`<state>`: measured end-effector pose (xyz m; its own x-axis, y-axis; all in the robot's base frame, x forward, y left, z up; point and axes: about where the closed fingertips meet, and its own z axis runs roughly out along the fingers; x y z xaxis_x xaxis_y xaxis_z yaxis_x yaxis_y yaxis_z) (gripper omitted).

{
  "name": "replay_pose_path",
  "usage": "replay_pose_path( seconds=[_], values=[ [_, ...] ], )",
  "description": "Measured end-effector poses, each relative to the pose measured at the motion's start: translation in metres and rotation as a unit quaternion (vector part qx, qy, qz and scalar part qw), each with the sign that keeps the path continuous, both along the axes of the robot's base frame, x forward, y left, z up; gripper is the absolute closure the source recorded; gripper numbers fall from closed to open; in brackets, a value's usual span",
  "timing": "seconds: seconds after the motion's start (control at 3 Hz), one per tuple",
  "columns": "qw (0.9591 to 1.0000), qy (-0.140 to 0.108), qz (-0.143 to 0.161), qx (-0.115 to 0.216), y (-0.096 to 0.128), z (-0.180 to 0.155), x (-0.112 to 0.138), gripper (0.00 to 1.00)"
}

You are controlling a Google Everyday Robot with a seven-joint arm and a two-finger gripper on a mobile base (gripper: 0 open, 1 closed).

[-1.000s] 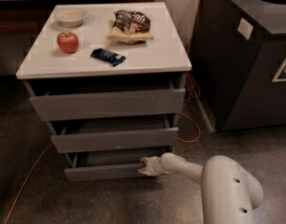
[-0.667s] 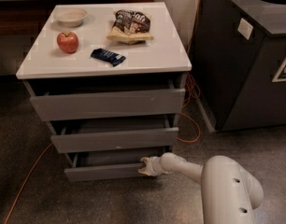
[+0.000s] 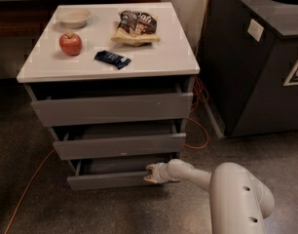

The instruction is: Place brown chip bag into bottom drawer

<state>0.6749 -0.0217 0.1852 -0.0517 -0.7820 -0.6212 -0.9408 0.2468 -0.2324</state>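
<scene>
Camera view: hand point(image 3: 151, 173) at the ajar bottom drawer point(image 3: 105, 181) front, grip impossible to tell; brown chip bag point(image 3: 136, 27) atop table point(image 3: 158, 57).

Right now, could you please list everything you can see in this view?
brown chip bag: one, dark brown and tan, back right of the top
bottom drawer: one, grey, lowest of three, partly open
top drawer: one, grey, slightly open
middle drawer: one, grey, slightly open
cabinet top: one, white
apple: one, red, left on top
bowl: one, white, back left
wrapped bar: one, dark blue, top centre
cable: one, orange, on the floor
bin: one, dark grey, right of cabinet
arm: one, white, low right
gripper: one, white, at the bottom drawer's front, right end
</scene>
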Motion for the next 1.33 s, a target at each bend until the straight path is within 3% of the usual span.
replay_pose_path(
  seconds=[0.67,1.33],
  values=[
    [1.0000,0.000,0.000,0.000,0.0000,0.0000,-0.0001,0.98],
    [1.0000,0.000,0.000,0.000,0.0001,0.0000,-0.0001,1.00]
  ],
)
